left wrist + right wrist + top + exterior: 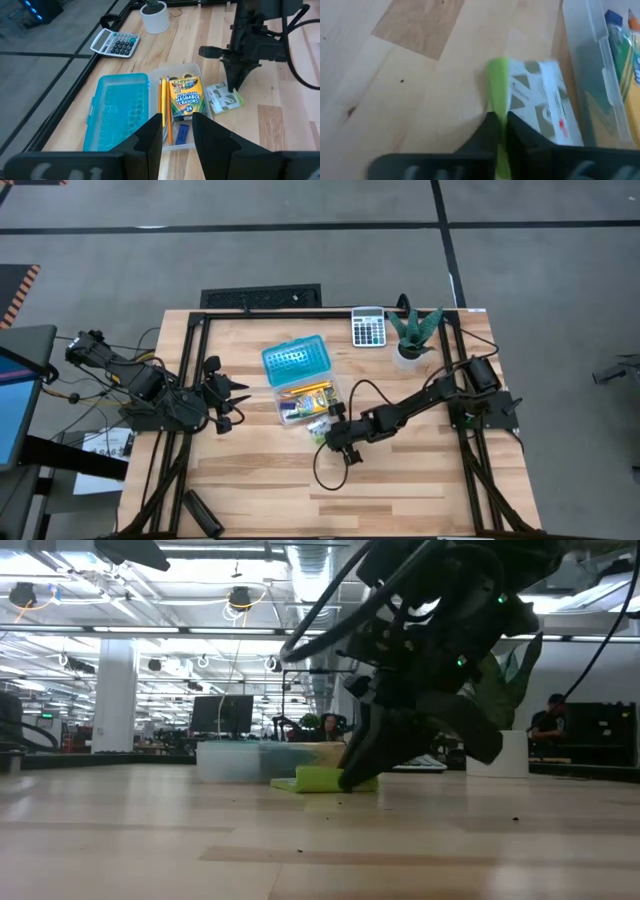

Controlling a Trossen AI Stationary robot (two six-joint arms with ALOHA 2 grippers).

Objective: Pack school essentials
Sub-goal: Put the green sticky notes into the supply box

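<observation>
green-white packet (224, 98) flat on wood beside open box (181, 107); crayons (184, 96), pencils inside

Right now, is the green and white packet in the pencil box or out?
Out: the green-white packet lies on the table beside the clear box, right hand pinching its edge.

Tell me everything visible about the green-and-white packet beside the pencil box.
The green-white packet is a small flat pack, white face with grey-green shapes and a bright green edge. It lies on the wooden table, just outside the clear pencil box. The right gripper is shut on its green edge.
</observation>
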